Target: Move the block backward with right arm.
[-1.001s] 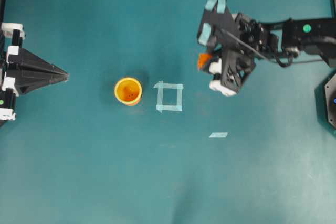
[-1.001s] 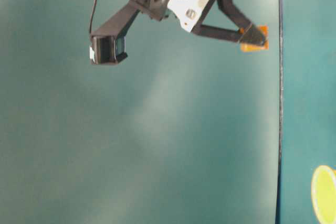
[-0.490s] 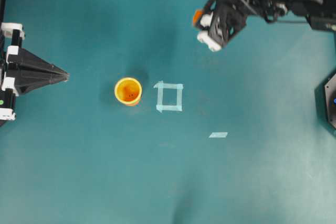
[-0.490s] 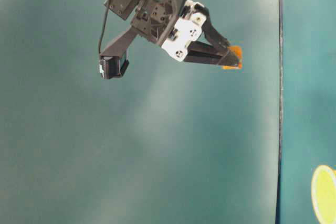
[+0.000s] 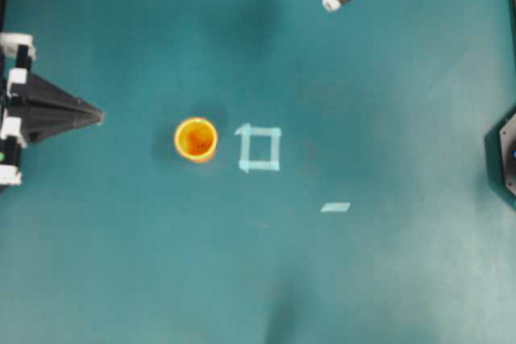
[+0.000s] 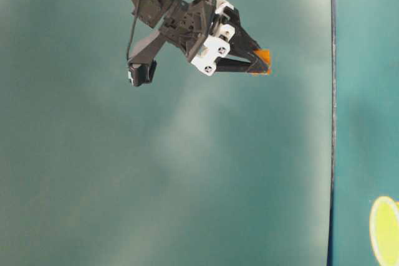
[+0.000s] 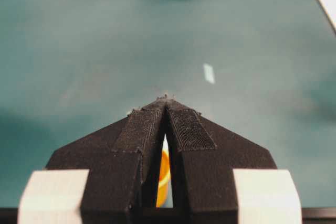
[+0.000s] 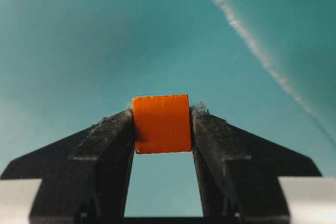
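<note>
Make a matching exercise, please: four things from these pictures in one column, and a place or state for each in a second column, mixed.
Things:
1. block
2. cup
3. left gripper
4. tape square

Places or states:
A. closed, holding nothing
B. flat on the table, nothing inside it
C. clamped between the right gripper's fingers
D. standing upright, just left of the tape square in the overhead view

Pairs: 1-C, 2-D, 3-A, 4-B

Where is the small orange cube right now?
The small orange cube is clamped between the right pincer's fingertips, by the overhead view's top edge on the right, far from the round yellow-orange cup.
</note>
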Robot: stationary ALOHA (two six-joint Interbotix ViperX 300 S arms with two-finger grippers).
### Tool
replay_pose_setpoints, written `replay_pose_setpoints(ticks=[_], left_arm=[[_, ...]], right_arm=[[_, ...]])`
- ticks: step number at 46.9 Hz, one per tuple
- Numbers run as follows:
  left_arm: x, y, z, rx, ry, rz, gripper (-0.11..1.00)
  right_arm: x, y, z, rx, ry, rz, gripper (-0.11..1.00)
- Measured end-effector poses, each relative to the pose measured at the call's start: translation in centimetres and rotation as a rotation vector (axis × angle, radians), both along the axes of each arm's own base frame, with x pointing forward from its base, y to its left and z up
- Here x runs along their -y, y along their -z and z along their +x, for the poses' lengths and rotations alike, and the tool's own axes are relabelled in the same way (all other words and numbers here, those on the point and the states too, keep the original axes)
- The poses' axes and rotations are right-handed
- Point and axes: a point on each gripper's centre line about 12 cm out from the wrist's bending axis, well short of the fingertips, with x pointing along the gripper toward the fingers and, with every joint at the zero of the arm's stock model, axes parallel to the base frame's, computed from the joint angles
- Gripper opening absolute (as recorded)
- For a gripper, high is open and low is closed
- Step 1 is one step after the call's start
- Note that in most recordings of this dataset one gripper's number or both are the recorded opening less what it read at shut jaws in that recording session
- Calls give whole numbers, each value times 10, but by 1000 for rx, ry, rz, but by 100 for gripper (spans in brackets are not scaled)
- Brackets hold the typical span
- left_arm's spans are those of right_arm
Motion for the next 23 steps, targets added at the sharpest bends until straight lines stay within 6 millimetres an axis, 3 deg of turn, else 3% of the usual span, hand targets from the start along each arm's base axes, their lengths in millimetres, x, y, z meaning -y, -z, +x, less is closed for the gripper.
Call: replay_pose_setpoints(ticks=[9,23], left_arm=[[0,-1,0,5,-2,0,0],[0,-1,0,3,-1,1,0]], right_arm=[[14,-1,-1,6,29,-4,41],[14,-1,0,6,28,-4,41]])
